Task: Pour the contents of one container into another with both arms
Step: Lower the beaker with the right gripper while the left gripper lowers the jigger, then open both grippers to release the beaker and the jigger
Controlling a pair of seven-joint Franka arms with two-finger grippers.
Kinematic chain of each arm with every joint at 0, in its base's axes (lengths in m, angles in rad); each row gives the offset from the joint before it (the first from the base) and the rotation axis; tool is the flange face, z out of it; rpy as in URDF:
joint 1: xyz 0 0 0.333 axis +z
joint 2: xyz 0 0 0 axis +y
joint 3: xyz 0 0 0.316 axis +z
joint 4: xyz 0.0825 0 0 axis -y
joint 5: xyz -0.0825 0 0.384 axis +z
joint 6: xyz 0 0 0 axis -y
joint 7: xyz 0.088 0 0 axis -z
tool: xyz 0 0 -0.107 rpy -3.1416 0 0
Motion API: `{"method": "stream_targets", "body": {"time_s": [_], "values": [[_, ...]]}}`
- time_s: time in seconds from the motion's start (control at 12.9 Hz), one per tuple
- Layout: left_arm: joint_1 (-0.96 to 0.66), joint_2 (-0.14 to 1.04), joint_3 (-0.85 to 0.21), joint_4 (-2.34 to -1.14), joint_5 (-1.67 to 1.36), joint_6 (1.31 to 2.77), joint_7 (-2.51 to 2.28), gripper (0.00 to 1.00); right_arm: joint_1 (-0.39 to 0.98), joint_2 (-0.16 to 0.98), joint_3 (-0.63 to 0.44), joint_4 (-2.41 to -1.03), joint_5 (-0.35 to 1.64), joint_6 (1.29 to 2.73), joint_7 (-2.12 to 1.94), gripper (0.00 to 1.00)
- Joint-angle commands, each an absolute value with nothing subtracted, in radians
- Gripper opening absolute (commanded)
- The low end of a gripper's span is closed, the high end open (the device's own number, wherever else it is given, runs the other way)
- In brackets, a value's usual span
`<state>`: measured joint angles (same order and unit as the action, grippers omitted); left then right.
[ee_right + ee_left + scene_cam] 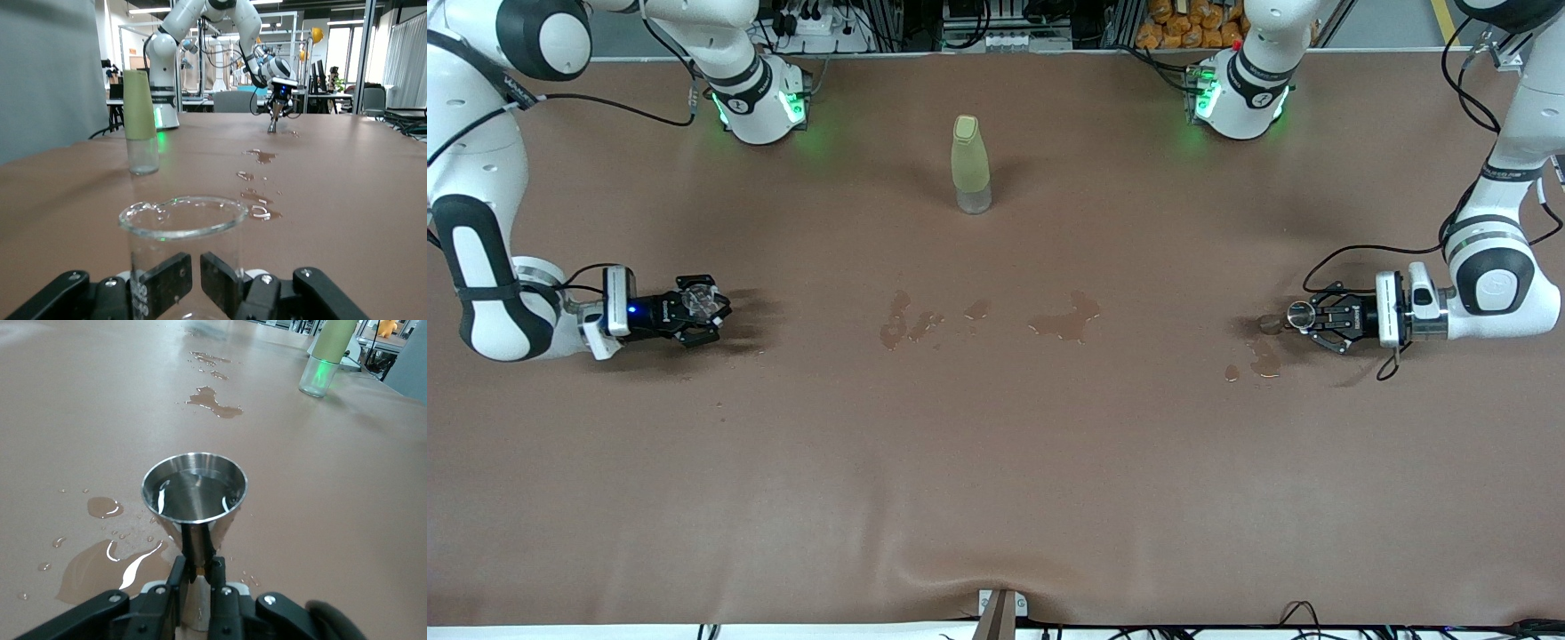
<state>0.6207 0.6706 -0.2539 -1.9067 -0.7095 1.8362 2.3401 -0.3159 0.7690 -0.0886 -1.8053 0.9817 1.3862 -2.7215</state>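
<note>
The clear stemmed glass cup [696, 300] stands upright between the fingers of my right gripper [710, 311], low over the table at the right arm's end. In the right wrist view the cup [183, 230] fills the space between the spread finger links, and my right gripper [198, 277] is shut on it. The shiny metal jigger [1299, 312] is at the left arm's end. My left gripper [1295, 322] is shut on its thin waist. The left wrist view shows its round bowl [195, 490] just past my left gripper [198, 572].
A tall yellow-green bottle [971, 164] stands mid-table, nearer the robots' bases. Puddles [1065, 320] lie across the brown table [996, 471] between the grippers, and more spilled liquid [1263, 360] lies beside the left gripper.
</note>
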Motion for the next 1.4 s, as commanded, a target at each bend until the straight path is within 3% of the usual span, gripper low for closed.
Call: {"method": "stream_targets", "body": {"time_s": [0.0,0.47,0.62,0.7,0.78,1.24,1.32], "values": [[0.629,0.678,-0.261,-1.893,-0.687,1.818,2.345,0.13,-0.314,0.811,-0.089,-1.778,0.977,1.417,-2.792,0.0],[0.63,0.692,-0.261,-1.881,-0.686,1.818,2.345,0.44,-0.304,0.89,-0.086,-1.756,1.017,1.477,-2.867,0.0],[0.63,0.692,-0.261,-1.879,-0.686,1.818,2.345,0.66,-0.296,0.908,-0.086,-1.755,1.029,1.489,-2.881,0.0],[0.632,0.69,-0.261,-1.875,-0.686,1.816,2.345,0.94,-0.295,0.913,-0.086,-1.755,1.037,1.499,-2.894,0.0],[0.634,0.69,-0.261,-1.871,-0.686,1.816,2.345,1.0,-0.295,0.917,-0.087,-1.755,1.04,1.505,-2.899,0.0],[0.675,0.648,-0.255,-1.793,-0.542,1.81,2.32,1.0,-0.295,0.93,-0.087,-1.753,1.042,1.539,-2.908,0.0],[0.687,0.628,-0.25,-1.789,-0.526,1.796,2.286,1.0,-0.296,0.93,-0.087,-1.749,1.042,1.537,-2.901,0.19]]}}
